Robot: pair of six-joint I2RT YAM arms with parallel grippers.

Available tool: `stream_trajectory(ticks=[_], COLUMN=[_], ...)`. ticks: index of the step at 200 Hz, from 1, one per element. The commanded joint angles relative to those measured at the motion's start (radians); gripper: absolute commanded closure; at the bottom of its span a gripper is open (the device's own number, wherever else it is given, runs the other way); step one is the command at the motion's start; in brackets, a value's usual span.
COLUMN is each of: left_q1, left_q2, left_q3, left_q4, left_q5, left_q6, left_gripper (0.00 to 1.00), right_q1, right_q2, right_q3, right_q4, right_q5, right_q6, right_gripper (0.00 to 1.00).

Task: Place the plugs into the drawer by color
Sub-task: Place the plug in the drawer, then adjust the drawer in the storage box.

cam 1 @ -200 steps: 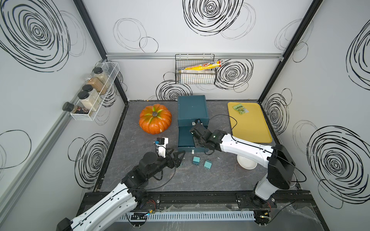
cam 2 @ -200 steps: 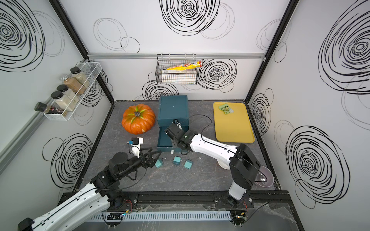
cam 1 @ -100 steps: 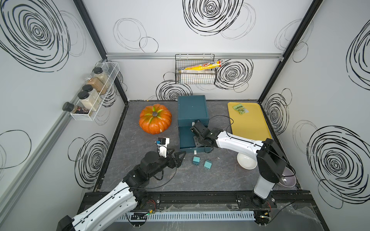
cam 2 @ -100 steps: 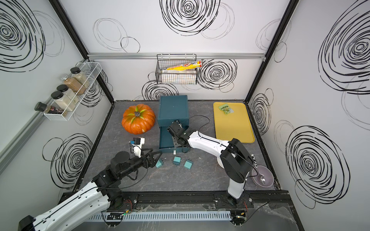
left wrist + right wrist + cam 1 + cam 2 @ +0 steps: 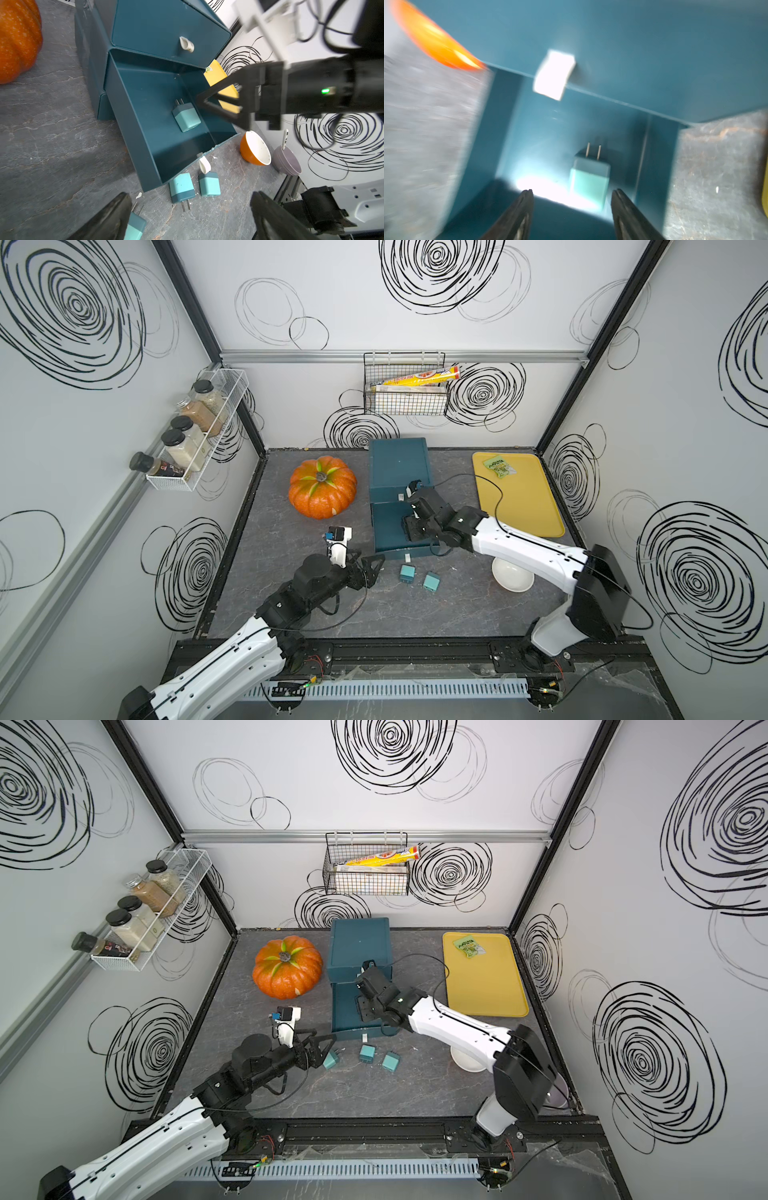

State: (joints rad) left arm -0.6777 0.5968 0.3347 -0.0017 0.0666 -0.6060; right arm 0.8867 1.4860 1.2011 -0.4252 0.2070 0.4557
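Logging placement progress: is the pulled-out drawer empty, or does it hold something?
Not empty. One teal plug lies on its side on the floor of the drawer, prongs pointing inward.

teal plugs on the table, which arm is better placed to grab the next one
Left. The left gripper, open, sits beside a teal plug on the table; the right gripper is at the drawer.

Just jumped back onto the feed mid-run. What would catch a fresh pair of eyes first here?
The big orange pumpkin at the back of the table, left of the dark teal drawer chest, grabs the eye first. Next is its pulled-out drawer, one teal plug inside, the open right gripper just above. Three more teal plugs lie on the table before it, by the open left gripper.
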Motion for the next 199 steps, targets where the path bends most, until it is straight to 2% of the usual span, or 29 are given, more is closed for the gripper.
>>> stream_trajectory(ticks=[1, 10, 26, 56, 75, 96, 117, 133, 160, 199], left_q1=[-0.009, -0.010, -0.010, -0.008, -0.008, -0.009, -0.009, -0.042, -0.073, -0.089], left_q2=[0.007, -0.002, -0.024, -0.041, -0.091, -0.148, -0.159, -0.150, -0.097, -0.060], left_q3=[0.038, 0.040, 0.046, 0.061, -0.004, -0.068, -0.084, -0.101, -0.155, -0.178], left_q4=[-0.009, -0.016, -0.047, -0.214, -0.231, -0.209, -0.241, -0.274, -0.228, -0.181], left_q5=[-0.031, -0.040, -0.063, -0.104, -0.095, -0.082, -0.103, -0.183, -0.222, -0.245], left_q6=[0.007, -0.001, -0.021, -0.120, -0.182, -0.230, -0.251, -0.303, -0.344, -0.356], left_gripper=[0.10, 0.10, 0.11, 0.22, 0.23, 0.24, 0.26, 0.17, 0.14, 0.12], right_q1=[0.002, 0.002, 0.006, 0.049, 0.095, 0.119, 0.120, 0.120, 0.120, 0.119], right_q2=[-0.125, -0.178, -0.271, -0.386, -0.403, -0.360, -0.285, -0.245, -0.177, -0.083], right_q3=[-0.058, -0.099, -0.177, -0.381, -0.491, -0.528, -0.468, -0.413, -0.354, -0.301], right_q4=[0.042, 0.049, 0.064, 0.100, 0.197, 0.275, 0.287, 0.285, 0.277, 0.259], right_q5=[-0.082, -0.119, -0.261, -0.404, -0.469, -0.436, -0.377, -0.261, -0.117, -0.089], right_q6=[-0.032, -0.043, -0.061, -0.111, -0.117, -0.115, -0.139, -0.165, -0.181, -0.212], right_gripper=[0.37, 0.39, 0.48, 0.47, 0.47, 0.44, 0.43, 0.40, 0.37, 0.37])
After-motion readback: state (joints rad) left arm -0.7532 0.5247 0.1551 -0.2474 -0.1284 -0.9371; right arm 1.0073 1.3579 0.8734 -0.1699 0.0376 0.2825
